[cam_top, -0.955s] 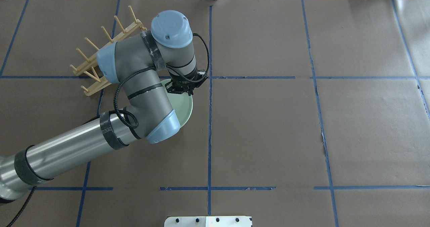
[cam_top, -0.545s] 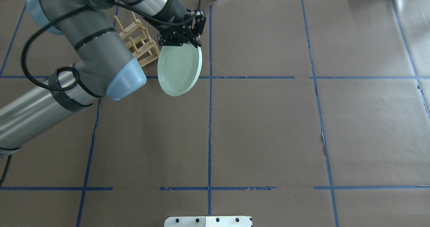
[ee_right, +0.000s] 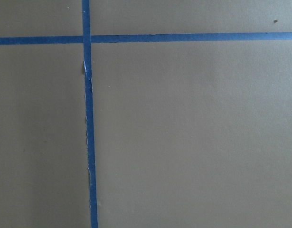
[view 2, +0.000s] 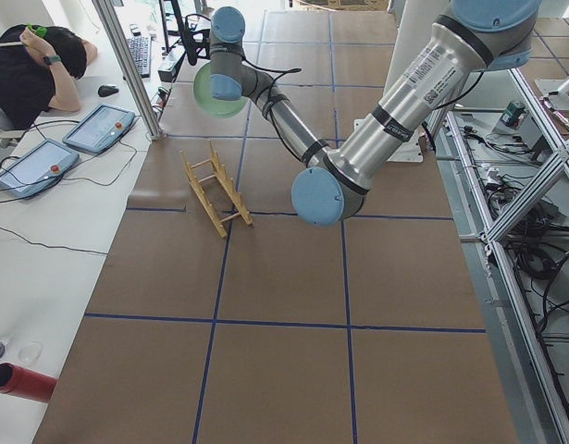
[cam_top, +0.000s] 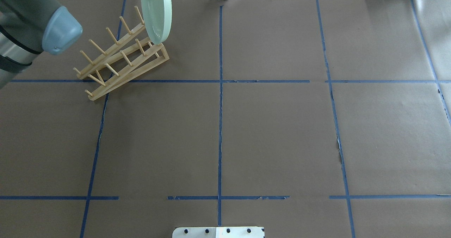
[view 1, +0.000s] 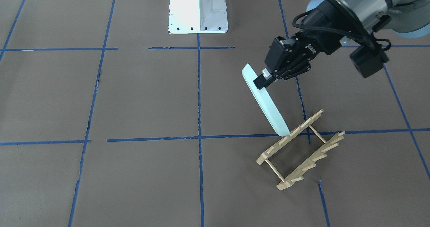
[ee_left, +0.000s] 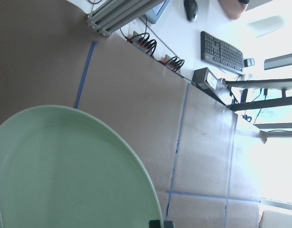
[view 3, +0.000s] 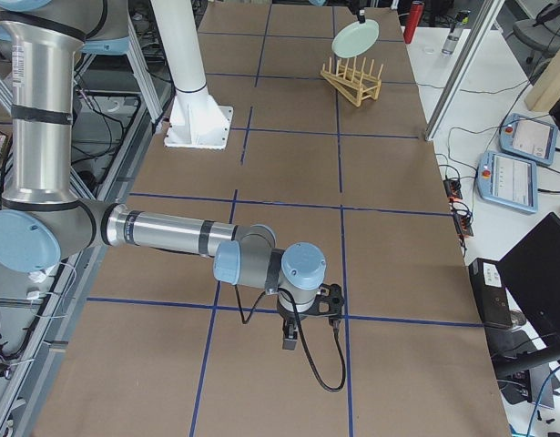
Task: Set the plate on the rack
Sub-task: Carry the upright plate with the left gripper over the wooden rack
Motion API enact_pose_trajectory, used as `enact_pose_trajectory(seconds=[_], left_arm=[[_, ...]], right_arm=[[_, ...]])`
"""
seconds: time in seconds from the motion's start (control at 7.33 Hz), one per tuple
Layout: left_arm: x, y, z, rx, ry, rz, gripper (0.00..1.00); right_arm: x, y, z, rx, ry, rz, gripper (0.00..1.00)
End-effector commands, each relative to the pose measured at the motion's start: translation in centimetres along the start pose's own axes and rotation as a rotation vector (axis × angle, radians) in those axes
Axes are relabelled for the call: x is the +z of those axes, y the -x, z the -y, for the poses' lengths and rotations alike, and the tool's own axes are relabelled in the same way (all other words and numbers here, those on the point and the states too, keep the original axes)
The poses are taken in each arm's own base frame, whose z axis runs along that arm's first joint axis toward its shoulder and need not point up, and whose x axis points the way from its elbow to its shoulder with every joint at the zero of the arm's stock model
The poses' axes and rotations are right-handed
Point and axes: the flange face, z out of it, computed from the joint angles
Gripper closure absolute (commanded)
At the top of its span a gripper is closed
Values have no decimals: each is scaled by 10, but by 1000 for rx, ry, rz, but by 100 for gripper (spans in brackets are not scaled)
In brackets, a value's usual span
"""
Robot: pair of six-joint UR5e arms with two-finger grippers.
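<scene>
Left pincer (view 1: 261,81) grasps plate (view 1: 267,110) rim; plate tilted on edge above rack (view 1: 298,153), at its 11 o'clock in the front view. Right pincer (view 3: 307,309): empty; cannot tell whether open or closed.

Even bright light, faint shadows; white base (view 1: 197,10) glares at 12 o'clock facing the robot; left wrist view blows out toward 3 o'clock
</scene>
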Motion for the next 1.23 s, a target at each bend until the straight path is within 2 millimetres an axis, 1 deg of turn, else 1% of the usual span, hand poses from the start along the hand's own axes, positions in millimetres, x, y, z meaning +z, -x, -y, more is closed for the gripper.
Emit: enact_pose_trajectory(seconds=[0.0, 0.14, 0.27, 0.41, 0.55, 0.68, 0.82, 0.95, 1.09], left_arm=[[-3, 53, 44, -34, -113, -132, 100], [-3, 69, 55, -41, -153, -189, 100], [-8, 88, 65, -49, -222, -235, 100], [-10, 108, 71, -42, -244, -283, 100], [-15, 139, 71, -48, -244, -279, 100], [-17, 149, 68, -43, -237, -288, 100], [-17, 153, 69, -49, -250, -287, 100], [-11, 163, 71, -61, -261, -275, 100], [3, 169, 66, -74, -280, -278, 100]], right_arm=[[-1, 0, 0, -1, -2, 0, 0], [0, 0, 0, 0, 0, 0, 0], [0, 0, 0, -1, 1, 0, 0], [0, 0, 0, 0, 0, 0, 0], [0, 1, 0, -2, -1, 0, 0], [0, 0, 0, -1, 1, 0, 0], [0, 0, 0, -1, 1, 0, 0], [0, 0, 0, -1, 1, 0, 0], [0, 0, 0, -1, 1, 0, 0]])
